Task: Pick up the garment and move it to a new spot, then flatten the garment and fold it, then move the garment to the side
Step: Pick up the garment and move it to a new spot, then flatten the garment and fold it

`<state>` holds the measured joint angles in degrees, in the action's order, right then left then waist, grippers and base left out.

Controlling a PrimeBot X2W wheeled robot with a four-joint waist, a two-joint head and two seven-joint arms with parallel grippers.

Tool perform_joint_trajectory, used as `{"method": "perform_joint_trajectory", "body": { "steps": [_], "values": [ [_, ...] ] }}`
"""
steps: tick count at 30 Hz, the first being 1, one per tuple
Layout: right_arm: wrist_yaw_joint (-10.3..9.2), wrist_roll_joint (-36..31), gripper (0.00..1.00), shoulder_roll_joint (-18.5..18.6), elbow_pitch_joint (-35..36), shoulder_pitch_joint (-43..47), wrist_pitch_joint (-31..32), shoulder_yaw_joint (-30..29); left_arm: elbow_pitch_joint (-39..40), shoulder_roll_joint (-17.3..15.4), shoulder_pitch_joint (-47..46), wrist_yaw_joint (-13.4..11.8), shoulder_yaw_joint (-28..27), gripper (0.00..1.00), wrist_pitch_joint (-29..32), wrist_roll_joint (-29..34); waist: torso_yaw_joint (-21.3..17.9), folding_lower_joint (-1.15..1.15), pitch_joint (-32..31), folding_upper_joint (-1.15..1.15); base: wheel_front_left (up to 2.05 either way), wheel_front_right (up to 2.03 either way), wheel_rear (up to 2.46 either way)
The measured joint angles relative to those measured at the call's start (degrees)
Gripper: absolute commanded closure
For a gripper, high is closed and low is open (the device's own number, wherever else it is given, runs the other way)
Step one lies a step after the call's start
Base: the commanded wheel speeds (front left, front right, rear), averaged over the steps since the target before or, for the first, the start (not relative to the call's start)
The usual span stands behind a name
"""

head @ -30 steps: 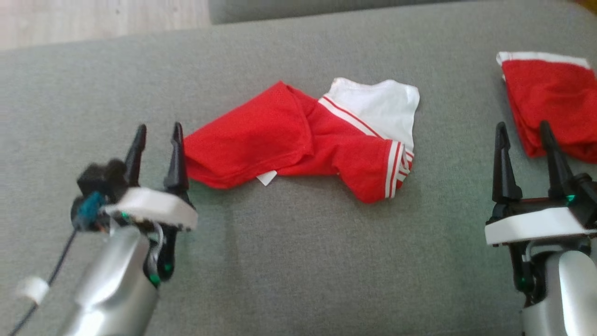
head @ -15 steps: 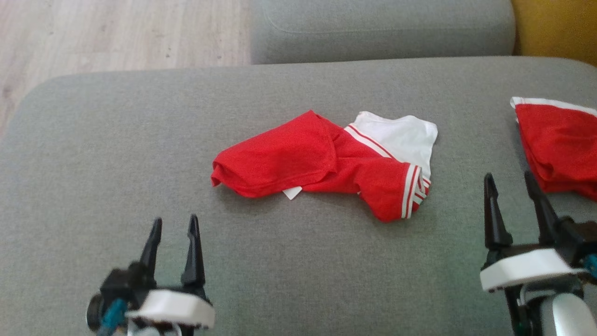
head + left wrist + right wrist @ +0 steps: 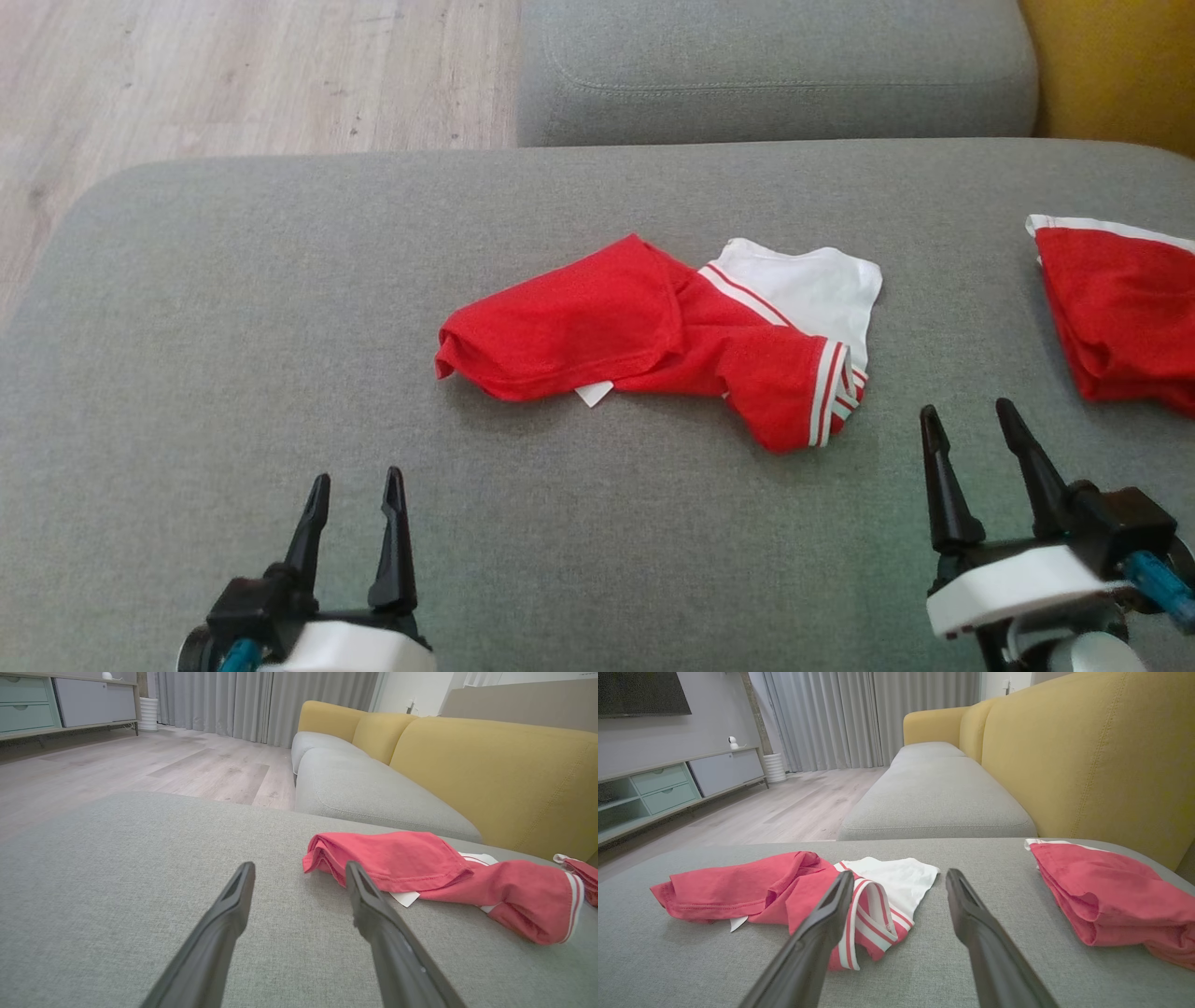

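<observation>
Spread wide and empty at the left gripper [image 3: 357,474] and the right gripper [image 3: 965,406], low over the near part of the grey cushion [image 3: 233,327]. Further out, mid-cushion and apart from both: the crumpled red and white garment [image 3: 653,341]. Could pinch one loose layer and drag the bunch unopened. Could also stray onto the second red garment [image 3: 1111,317] near the right fingers and lift the wrong piece
</observation>
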<state>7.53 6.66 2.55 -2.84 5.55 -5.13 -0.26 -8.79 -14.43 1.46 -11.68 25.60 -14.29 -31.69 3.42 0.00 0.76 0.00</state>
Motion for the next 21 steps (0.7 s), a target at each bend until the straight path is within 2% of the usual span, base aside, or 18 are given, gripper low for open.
{"method": "perform_joint_trajectory", "body": {
  "steps": [21],
  "values": [
    [0.0, 0.0, 0.0, 0.0, -0.6, -0.1, -0.4, -0.4, 0.7, -0.1, 0.0, -0.5, 0.3, 0.0, 0.1, 0.0, 0.0, 0.0, 1.3, 0.0, 0.0, 0.0, 0.0]
  ]
}}
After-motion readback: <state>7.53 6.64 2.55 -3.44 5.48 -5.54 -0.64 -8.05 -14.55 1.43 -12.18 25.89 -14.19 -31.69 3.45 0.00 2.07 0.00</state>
